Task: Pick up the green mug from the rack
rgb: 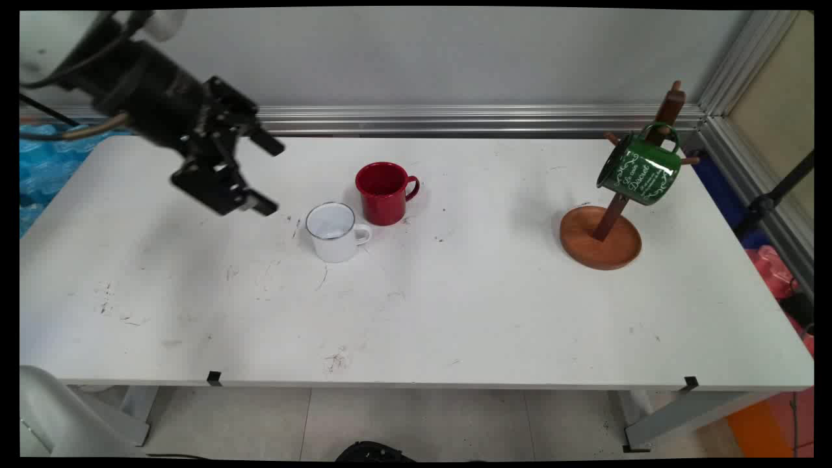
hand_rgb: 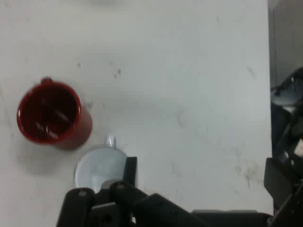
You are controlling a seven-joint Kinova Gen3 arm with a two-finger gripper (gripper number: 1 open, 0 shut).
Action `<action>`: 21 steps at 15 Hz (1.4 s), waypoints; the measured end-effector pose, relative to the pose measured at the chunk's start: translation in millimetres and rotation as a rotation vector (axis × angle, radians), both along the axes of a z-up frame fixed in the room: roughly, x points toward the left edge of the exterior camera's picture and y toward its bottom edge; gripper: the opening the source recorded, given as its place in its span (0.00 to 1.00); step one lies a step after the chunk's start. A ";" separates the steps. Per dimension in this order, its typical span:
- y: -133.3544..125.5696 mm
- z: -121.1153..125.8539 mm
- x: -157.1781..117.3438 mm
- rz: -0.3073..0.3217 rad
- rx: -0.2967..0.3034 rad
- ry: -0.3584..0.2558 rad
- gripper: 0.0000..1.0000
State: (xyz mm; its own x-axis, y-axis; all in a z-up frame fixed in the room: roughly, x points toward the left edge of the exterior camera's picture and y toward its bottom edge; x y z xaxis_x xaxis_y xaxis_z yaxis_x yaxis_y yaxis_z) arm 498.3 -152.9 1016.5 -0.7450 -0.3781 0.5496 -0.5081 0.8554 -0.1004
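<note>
Above the left part of the bench [rgb: 195,312] hang the jaws [rgb: 270,175], spread wide and holding nothing, nearest the white mug [rgb: 335,232]; a red mug [rgb: 383,192] stands just beside it, and well to the right a green mug [rgb: 639,170] hangs on a wooden stand [rgb: 601,237]

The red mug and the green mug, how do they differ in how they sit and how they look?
The red mug stands upright on the table, while the green mug hangs tilted by its handle from a wooden mug stand. The red mug is plain; the green mug carries white lettering. The red mug is beside a white mug; the green mug is alone at the far right. Both have one handle.
</note>
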 end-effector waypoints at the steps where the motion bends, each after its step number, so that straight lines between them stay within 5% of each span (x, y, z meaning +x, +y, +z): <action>1: -6.4 0.6 -5.7 0.001 -0.006 0.013 1.00; 21: -141.8 -35.1 -127.2 0.004 -0.037 0.268 1.00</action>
